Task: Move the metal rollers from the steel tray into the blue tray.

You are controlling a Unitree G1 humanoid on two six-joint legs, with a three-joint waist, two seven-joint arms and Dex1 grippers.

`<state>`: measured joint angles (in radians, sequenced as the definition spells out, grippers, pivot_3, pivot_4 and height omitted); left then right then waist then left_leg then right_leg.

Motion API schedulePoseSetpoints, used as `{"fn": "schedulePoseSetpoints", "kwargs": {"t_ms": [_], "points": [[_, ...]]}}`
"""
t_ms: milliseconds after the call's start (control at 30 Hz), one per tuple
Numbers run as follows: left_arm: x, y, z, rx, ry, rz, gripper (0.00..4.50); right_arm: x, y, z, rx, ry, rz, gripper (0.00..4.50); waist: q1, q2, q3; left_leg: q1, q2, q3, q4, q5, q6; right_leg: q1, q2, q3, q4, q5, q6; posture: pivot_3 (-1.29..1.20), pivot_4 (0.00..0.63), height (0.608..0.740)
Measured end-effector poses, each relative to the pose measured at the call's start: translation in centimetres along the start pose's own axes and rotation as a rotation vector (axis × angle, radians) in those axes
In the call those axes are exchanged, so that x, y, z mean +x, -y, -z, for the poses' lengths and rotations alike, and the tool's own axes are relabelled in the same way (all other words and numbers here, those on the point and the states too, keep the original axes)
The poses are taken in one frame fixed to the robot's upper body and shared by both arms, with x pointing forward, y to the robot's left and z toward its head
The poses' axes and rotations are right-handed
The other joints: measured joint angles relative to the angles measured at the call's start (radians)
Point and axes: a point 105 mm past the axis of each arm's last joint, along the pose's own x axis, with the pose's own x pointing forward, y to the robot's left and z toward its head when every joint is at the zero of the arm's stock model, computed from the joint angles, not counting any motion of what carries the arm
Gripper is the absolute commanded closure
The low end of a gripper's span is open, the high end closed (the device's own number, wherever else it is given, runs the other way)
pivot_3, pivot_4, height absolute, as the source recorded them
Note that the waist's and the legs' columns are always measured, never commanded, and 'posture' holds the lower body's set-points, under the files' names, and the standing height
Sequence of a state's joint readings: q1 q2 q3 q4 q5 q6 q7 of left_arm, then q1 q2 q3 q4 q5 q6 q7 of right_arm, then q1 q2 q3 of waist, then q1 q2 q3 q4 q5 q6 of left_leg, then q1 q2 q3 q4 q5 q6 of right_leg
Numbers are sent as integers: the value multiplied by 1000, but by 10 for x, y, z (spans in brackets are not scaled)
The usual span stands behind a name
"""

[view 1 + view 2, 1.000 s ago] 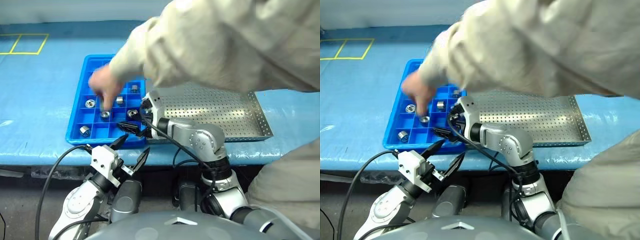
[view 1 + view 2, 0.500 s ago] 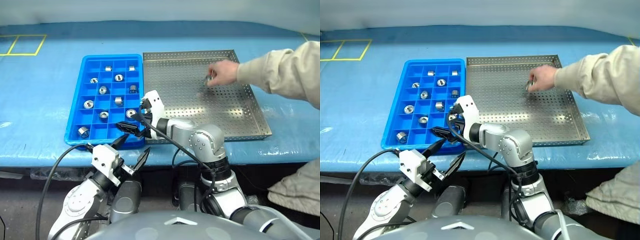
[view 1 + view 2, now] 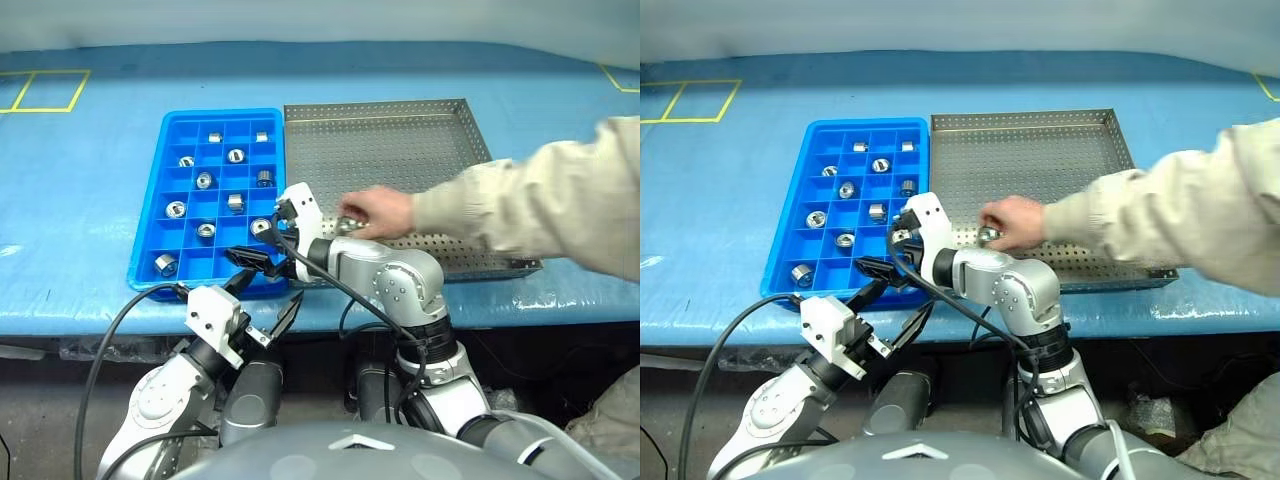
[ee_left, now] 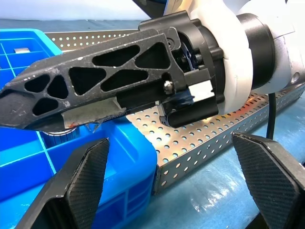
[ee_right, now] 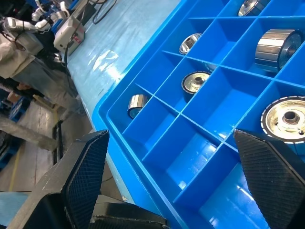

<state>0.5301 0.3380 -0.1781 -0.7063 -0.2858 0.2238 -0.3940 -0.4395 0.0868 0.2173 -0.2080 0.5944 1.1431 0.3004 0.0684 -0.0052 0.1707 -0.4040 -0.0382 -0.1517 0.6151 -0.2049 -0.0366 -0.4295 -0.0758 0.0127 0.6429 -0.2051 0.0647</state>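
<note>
The blue tray (image 3: 170, 200) has many metal rollers (image 3: 176, 209) in its little boxes. The steel tray (image 3: 400, 150) sits just beside it, at 3 o'clock. A person's hand (image 3: 378, 212) holds one roller over it. The left gripper (image 3: 268, 297) and right gripper (image 3: 250, 262) are both wide open, holding nothing.

On the blue-covered bench (image 3: 80, 180) the blue tray (image 3: 152, 240) sits touching the steel tray (image 3: 400, 140) along their long sides. The metal rollers (image 3: 176, 209) lie scattered singly in the blue tray's compartments. A person's hand (image 3: 378, 213), in a beige sleeve (image 3: 530, 205), reaches over the steel tray's near edge, something small and shiny at its fingers. The right claw (image 3: 255, 262) hangs spread over the blue tray's near rim; the left claw (image 3: 265, 300), fingers apart, hovers off the bench's front edge.
</note>
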Motion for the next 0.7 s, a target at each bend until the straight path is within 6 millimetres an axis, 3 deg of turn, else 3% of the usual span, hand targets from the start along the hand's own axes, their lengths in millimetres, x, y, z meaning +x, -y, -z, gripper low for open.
{"fn": "schedulePoseSetpoints", "kwargs": {"t_ms": [400,500,700], "points": [[5,0,-2,7,8,13,0,2,-4,-5,-4,30,-9,83,-6,0,0,0,0,0,0,0,0,0,0,0,0,0,0,240,150,740],[7,-1,-2,10,7,13,0,3,-4,-25,13,154,15,83,-10,0,0,0,0,0,0,0,0,0,0,0,0,0,0,237,150,740],[7,-4,1,10,-2,2,0,-15,33,-56,-48,318,266,83,-18,0,0,0,0,0,0,0,0,0,0,0,0,0,1,237,150,740]]}}
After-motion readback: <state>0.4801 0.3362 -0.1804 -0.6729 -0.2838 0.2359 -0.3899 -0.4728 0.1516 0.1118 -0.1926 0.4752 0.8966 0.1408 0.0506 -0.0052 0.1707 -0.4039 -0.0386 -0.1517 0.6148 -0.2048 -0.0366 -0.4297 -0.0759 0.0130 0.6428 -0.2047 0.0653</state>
